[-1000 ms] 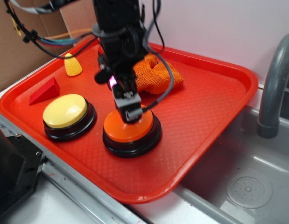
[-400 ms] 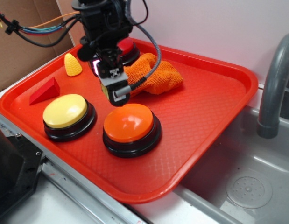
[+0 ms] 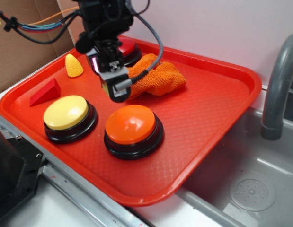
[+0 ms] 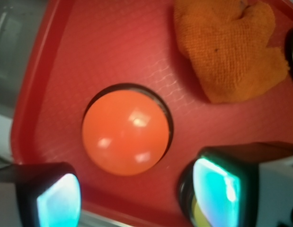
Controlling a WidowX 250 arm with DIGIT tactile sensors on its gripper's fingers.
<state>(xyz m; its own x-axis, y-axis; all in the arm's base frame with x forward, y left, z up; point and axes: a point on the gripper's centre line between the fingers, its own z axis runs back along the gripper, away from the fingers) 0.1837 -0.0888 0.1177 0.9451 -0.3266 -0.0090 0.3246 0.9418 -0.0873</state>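
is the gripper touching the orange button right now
Apart. The exterior view shows the gripper hanging above the orange button, with a clear gap between its tip and the dome.

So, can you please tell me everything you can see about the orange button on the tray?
The orange button is a round, glossy, plastic-looking dome seated in a black ring base. It sits flat on the red tray, near its front edge, beside the yellow button but apart from it. Light spots reflect on its top. The gripper hovers above it, not touching; only the tray touches it.
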